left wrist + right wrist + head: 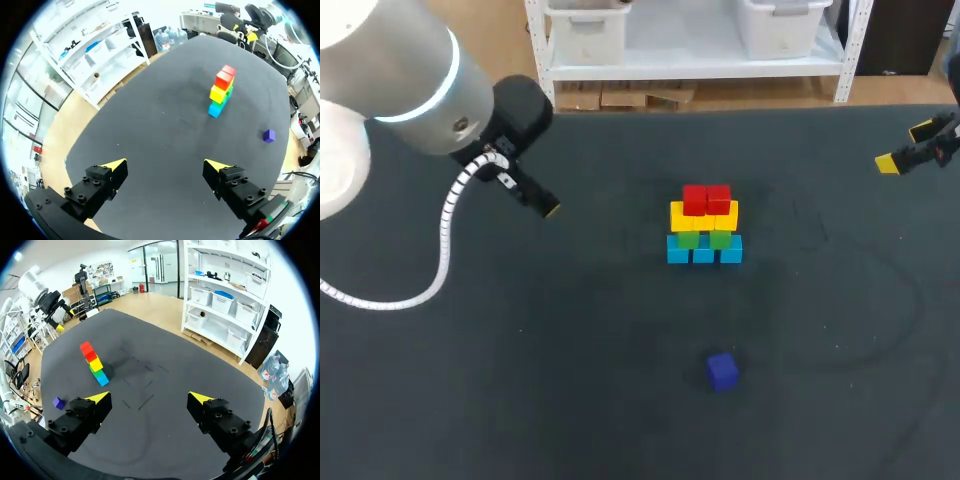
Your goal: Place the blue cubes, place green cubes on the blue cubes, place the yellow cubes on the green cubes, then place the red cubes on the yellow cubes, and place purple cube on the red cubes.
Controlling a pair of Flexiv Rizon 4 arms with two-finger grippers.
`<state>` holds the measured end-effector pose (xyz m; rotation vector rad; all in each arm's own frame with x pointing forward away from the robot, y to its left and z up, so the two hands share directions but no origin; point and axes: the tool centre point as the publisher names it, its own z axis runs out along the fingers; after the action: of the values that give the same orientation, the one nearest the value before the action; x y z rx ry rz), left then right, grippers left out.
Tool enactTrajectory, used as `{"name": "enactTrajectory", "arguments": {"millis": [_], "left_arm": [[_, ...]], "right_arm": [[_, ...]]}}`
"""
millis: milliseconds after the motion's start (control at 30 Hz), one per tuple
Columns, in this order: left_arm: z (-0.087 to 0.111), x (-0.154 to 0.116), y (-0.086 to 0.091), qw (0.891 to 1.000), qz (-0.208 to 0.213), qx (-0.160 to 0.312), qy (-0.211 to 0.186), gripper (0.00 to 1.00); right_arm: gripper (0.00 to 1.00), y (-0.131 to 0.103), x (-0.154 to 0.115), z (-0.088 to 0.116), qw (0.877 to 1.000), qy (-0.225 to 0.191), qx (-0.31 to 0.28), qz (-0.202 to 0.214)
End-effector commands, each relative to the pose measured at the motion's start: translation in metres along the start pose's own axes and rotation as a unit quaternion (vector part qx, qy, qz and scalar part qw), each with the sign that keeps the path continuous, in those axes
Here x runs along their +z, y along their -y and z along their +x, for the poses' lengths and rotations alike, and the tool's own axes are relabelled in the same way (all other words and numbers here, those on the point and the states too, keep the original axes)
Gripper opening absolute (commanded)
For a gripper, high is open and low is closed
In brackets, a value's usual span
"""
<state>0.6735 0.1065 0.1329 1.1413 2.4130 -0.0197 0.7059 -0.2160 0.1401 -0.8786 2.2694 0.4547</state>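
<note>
Table (520, 400): dark mat, faint scuff lines on its surface in the right wrist view.

Stack: stands upright a little beyond the table's middle. Bottom row is the blue cubes (704, 251), three side by side with small gaps between them. On them sit the green cubes (689, 239), two showing. Above those, the yellow cubes (704, 215) form a row about as wide as the blue one. The red cubes (707, 198), two side by side, sit on top; the upper face of the red pair is bare.

Purple cube (722, 370): lies alone on the mat on the near side of the stack, well apart from it, with only bare mat between the two. It touches nothing else.

Left gripper (167, 167): fingers spread wide, nothing between them. It hangs over the table's far left part, well apart from both stack and purple cube, which both show ahead of it. The left arm (390, 90) fills the head view's left corner, and a white coiled cable (445, 230) loops down from it.

Right gripper (149, 399): also wide open and holding nothing, at the far right edge, well clear of the stack
</note>
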Motion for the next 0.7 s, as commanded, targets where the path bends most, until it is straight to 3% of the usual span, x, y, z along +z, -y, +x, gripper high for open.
{"name": "enactTrajectory", "arguments": {"millis": [33, 433, 700], "left_arm": [[0.000, -0.010, -0.009, 1.000, -0.013, -0.007, 0.022, 1.00], [-0.003, -0.026, -0.025, 0.993, -0.064, -0.050, 0.087, 1.00], [-0.005, -0.030, -0.025, 0.997, -0.031, -0.025, 0.063, 1.00]], "right_arm": [[1.00, 0.001, 0.000, 0.000, 1.000, 0.001, 0.000, -0.002], [1.00, 0.001, 0.000, 0.000, 1.000, 0.001, 0.000, -0.002], [1.00, 0.001, 0.000, 0.000, 1.000, 0.001, 0.000, -0.002]]}}
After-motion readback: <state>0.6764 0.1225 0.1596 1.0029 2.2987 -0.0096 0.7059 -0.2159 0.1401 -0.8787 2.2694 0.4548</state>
